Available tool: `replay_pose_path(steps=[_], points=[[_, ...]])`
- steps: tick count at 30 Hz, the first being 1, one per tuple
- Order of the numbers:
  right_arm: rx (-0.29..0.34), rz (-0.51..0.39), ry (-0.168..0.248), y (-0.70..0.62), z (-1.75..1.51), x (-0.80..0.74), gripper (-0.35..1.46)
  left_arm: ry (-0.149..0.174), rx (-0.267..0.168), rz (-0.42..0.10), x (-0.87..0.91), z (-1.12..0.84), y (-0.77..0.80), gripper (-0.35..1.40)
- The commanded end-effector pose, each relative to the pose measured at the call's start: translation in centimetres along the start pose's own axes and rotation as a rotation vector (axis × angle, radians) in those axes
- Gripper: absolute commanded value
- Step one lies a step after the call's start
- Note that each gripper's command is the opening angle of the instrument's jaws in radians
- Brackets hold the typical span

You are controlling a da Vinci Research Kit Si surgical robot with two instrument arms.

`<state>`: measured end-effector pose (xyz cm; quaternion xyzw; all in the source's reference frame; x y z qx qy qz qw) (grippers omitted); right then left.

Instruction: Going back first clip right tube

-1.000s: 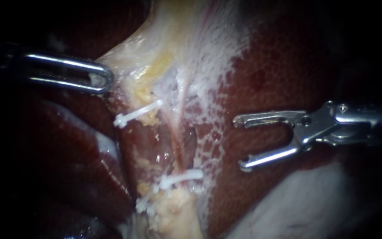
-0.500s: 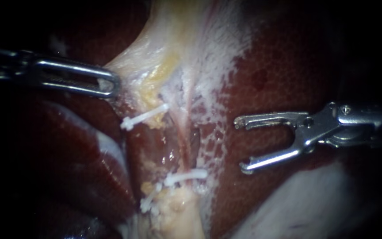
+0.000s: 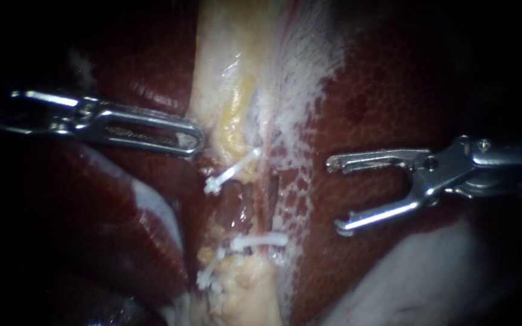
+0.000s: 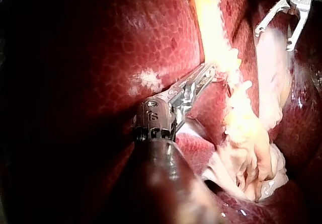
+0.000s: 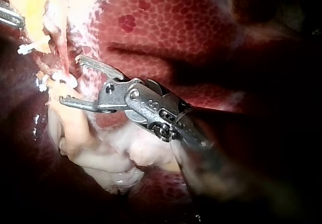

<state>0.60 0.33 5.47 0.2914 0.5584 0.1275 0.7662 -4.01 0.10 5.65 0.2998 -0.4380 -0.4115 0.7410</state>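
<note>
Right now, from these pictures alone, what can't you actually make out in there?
Endoscope view: the lower clips sit among pale crumbs of fat, too small to count.
Endoscope view: the right instrument, jaws open, loses its shaft in darkness toward the edge.
Left wrist view: glare on the pale tissue beside the left instrument washes out any clip.
Right wrist view: the left instrument is cut off by the edge.

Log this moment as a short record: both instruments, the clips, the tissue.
left instrument: tip at the edge of the pale tissue, just above the upper clip
right instrument: jaws open, empty, over the liver, apart from the clips
upper clip: white, slanted
lower clips: two, white; one near level, the other slanted below it
liver: dark red, mottled, either side of the pale tissue
</note>
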Motion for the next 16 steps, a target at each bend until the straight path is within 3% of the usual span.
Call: replay_pose_path(steps=[1, 16], points=[[0.0, 0.0, 0.0, 0.0, 0.0, 0.0, 0.6, 0.001, 0.001, 0.001, 0.0, 0.0, 0.0, -0.33], [0.0, 0.0, 0.0, 0.0, 0.0, 0.0, 0.6, 0.001, 0.001, 0.001, -0.01, 0.0, -0.05, -0.33]])
